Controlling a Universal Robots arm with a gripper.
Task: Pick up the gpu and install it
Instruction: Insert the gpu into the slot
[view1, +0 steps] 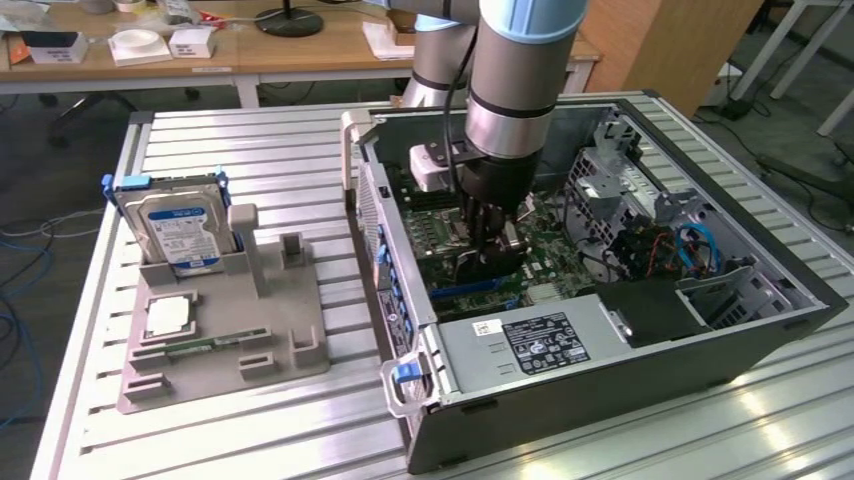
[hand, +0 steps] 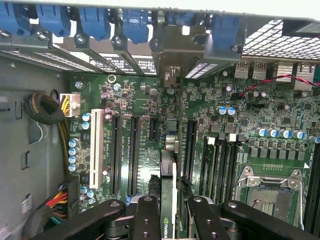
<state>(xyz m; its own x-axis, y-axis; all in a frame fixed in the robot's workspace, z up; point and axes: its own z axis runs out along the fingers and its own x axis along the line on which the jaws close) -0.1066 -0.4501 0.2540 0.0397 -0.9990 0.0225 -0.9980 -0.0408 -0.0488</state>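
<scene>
Down inside the open computer case (view1: 747, 330), the gripper (hand: 172, 212) is holding the gpu (hand: 169, 190) edge-on over the motherboard (hand: 150, 100), presumably so the card's edge is lining up with one of the long slots. Its jaws are sitting narrow, pinching the thin card between them.

Occluded and cropped regions, arm lowered into open computer case

My black gripper (hand: 169, 220) is cut off by the wrist view's edge, so my finger bases are out of frame. The thin dark gpu card (hand: 168, 175) between my fingers shows edge-on only; its faces and its seating in the slot cannot be judged. In the exterior view my own grey arm (view1: 514, 70) hides part of the green motherboard (view1: 554, 265), and the grey metal case (view1: 641, 350) wall conceals its near interior.
</scene>
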